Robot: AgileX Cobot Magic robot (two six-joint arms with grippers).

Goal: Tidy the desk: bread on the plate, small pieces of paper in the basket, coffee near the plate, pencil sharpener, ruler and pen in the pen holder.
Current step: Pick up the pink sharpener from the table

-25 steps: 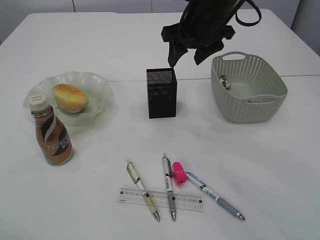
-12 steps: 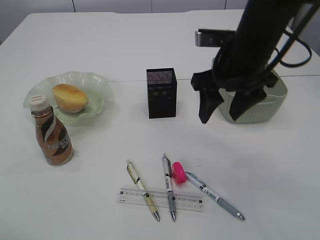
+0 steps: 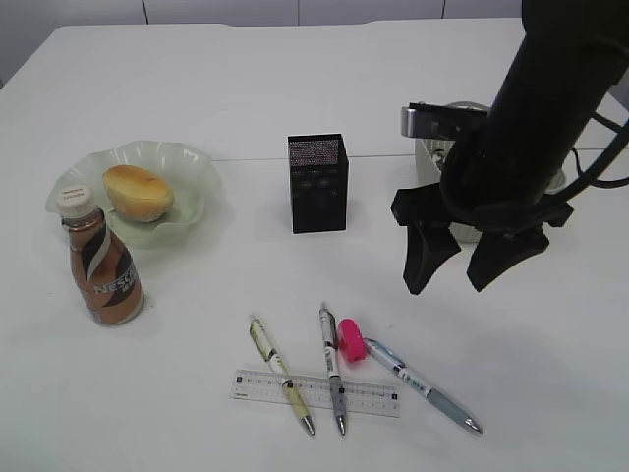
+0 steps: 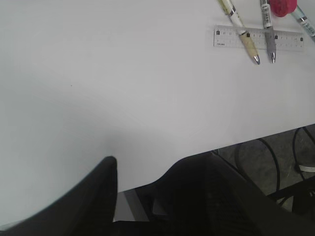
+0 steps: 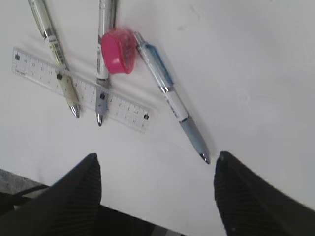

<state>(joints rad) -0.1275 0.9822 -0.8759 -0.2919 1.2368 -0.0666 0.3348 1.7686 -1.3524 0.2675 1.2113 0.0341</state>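
The bread [image 3: 138,192] sits on the plate [image 3: 192,162] and the coffee [image 3: 101,267] stands just beside it, so what's left, I'd say, is the stationery at the near edge of the desk [image 3: 197,88] — three pens, one ruler [image 3: 373,398] and one pink sharpener [image 3: 351,339], none yet in the pen holder [image 3: 317,183]. The right gripper [image 3: 472,258] hangs above them, jaws wide apart and empty. The left gripper [image 4: 142,191] shows only partly — jaws apart, nothing between them — and the basket [image 3: 432,162] is mostly hidden.

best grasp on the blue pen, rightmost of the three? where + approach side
Grip the blue pen mid-barrel, on the white section between clip and grey grip, coming straight down with the right gripper, jaws across its diagonal axis. It lies flat and apart from the ruler; only its cap end meets the pink sharpener.
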